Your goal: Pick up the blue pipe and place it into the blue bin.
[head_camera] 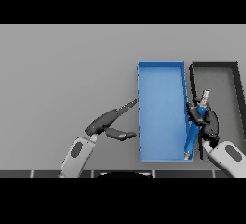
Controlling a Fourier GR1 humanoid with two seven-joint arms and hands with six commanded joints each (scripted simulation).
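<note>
On the grey table [62, 74] a blue bin [161, 81] stands right of centre, a long open tray running from near to far, and just beside it on the right stands a black bin [236, 88] of like shape. The right hand [206, 119] is at the blue bin's right wall, its fingers curled round the blue pipe [192, 139]. The pipe lies slanted along that wall, its near end low by the bin's near right corner, its pale grey far end poking out beyond the hand over the black bin's edge. The left hand [108, 122] hovers left of the blue bin, fingers straight and spread, thumb apart, holding nothing.
</note>
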